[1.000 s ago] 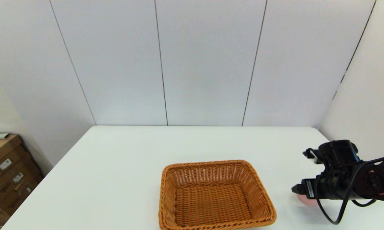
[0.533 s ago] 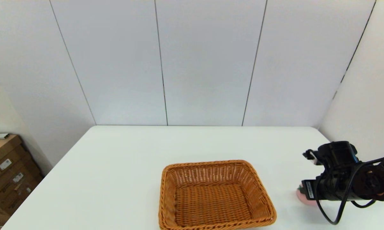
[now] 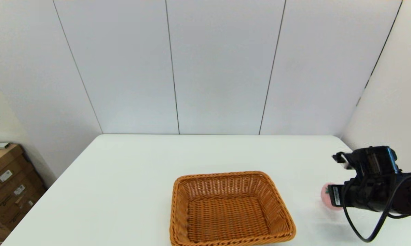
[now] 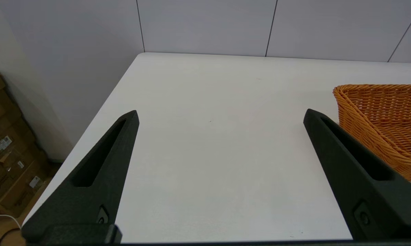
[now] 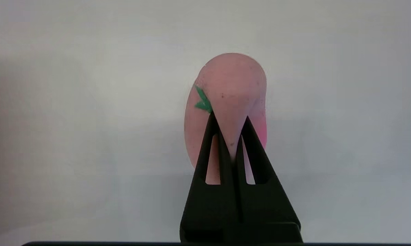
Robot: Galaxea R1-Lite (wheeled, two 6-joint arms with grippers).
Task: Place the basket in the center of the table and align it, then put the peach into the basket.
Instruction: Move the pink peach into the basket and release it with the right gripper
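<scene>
Pale wall panels close off the far side of the large white smooth-topped desk (image 3: 130,177) we work at. From the fingers outward: our right gripper (image 5: 228,131) has its two black fingers (image 5: 208,147) pinched nearly together on the small pale pink egg-shaped toy peach (image 5: 231,89), which bulges around them, its green stem mark just beside one tip. The peach looks lifted clear of the desk at the right side, well apart from the rectangular orange-brown woven wicker basket (image 3: 229,210).

We judge the basket placed: it sits about mid-desk, roughly squared and empty. The carry across and the release remain.

Only the right wrist view shows the pinch; the head view hides those fingers behind the wrist, showing a pink sliver. Our left gripper (image 4: 220,118) appears only in its own view, fingers spread wide over bare desk beside the basket's rim.
</scene>
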